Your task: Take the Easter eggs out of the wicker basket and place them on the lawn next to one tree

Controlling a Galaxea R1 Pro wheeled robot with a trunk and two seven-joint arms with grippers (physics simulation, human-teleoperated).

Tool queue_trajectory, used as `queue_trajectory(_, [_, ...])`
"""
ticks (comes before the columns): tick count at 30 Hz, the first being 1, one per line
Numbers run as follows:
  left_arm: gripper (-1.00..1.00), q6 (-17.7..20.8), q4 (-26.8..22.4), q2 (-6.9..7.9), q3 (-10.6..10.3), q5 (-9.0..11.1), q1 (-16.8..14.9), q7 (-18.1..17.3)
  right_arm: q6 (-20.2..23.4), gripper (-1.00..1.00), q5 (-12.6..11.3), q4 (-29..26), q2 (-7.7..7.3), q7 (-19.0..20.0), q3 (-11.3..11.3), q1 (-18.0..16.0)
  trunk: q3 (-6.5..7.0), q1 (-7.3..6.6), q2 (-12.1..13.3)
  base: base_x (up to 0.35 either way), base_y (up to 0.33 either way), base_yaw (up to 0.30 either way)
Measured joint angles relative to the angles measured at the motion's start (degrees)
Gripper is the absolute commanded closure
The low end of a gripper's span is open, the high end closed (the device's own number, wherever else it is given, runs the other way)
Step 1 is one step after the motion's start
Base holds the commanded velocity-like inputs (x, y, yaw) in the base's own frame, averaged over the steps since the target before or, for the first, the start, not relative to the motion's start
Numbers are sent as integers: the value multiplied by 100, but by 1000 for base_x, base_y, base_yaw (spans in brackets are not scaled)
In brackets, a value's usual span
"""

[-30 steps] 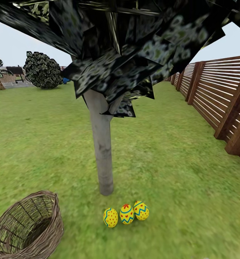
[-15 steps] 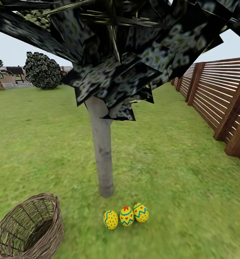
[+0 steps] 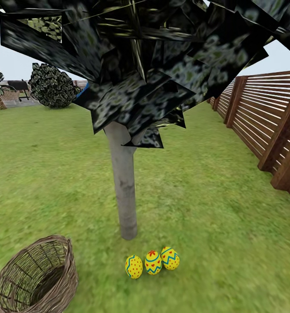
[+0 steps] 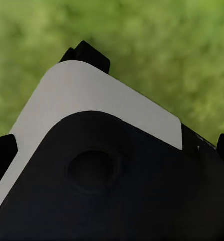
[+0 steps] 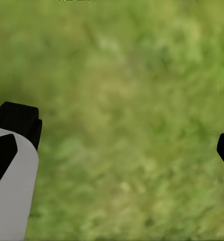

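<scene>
Although no arm is seen in the head view, the task's outcome can be read from it: the three Easter eggs are laid in a tight row on the lawn, low in the frame just right of centre, close beside the foot of the tree with its pale-grey trunk. They are grouped there, it is judged, so that all three count as next to the same tree. The wicker basket is seen at the lower left, tilted on the grass, and its visible interior appears emptied. A slatted fence is seen along the right edge.

The right end effector is held released, fingers spread wide over blurred grass, nothing grasped. The left end effector is largely hidden by its own housing; whether it is released or clenched cannot be told.
</scene>
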Motion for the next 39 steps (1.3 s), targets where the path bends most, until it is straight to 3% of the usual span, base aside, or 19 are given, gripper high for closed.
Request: queue_trajectory(39, [-100, -92, 16, -17, -1, 3, 97, 11, 71, -100, -102, 0, 55, -24, -34, -46, -321, 0, 0, 0, 0, 15])
